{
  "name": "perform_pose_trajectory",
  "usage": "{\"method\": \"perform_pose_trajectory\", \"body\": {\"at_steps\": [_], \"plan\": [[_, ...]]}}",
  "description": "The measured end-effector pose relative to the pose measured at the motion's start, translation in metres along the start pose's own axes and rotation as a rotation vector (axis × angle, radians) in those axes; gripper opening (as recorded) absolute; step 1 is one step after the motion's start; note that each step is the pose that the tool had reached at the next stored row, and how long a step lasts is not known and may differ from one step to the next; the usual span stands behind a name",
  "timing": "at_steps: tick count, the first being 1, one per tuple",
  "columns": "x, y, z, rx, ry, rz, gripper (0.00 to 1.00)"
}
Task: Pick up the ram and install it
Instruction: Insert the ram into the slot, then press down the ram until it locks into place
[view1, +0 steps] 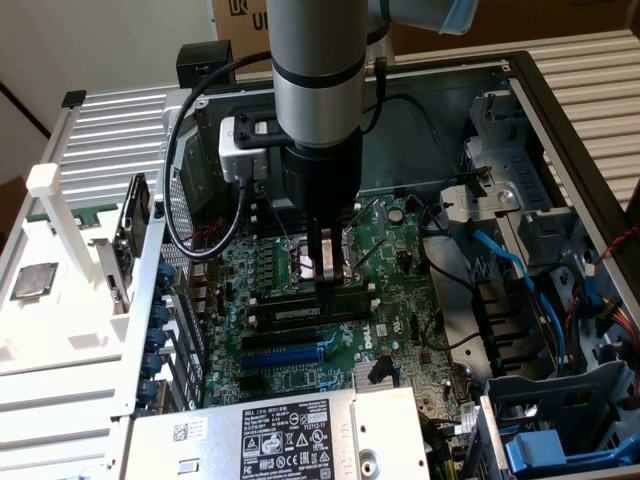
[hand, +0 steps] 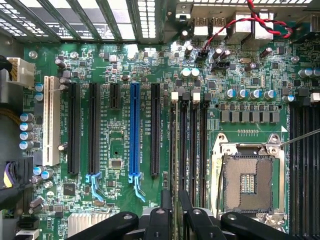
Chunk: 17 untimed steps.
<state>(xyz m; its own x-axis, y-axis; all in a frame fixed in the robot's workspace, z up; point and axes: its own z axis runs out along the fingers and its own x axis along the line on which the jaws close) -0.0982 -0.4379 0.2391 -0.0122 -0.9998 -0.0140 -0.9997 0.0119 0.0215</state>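
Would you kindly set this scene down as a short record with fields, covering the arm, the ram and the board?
setting: open computer case, motherboard exposed
arm: gripper low over the memory slots, beside the processor socket
ram: the ram lies along the slots, directly under the gripper; whether it is gripped cannot be told
socket: open, no chip in it
processor chip: silver chip on the white stand, at the exterior view's left, outside the case
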Motion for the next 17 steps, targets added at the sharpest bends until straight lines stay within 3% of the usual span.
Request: {"method": "perform_pose_trajectory", "body": {"at_steps": [3,17], "plan": [[0.0,0.0,-0.0001,0.0,0.0,0.0,0.1],[0.0,0.0,-0.0008,0.0,0.0,0.0,0.1]]}}
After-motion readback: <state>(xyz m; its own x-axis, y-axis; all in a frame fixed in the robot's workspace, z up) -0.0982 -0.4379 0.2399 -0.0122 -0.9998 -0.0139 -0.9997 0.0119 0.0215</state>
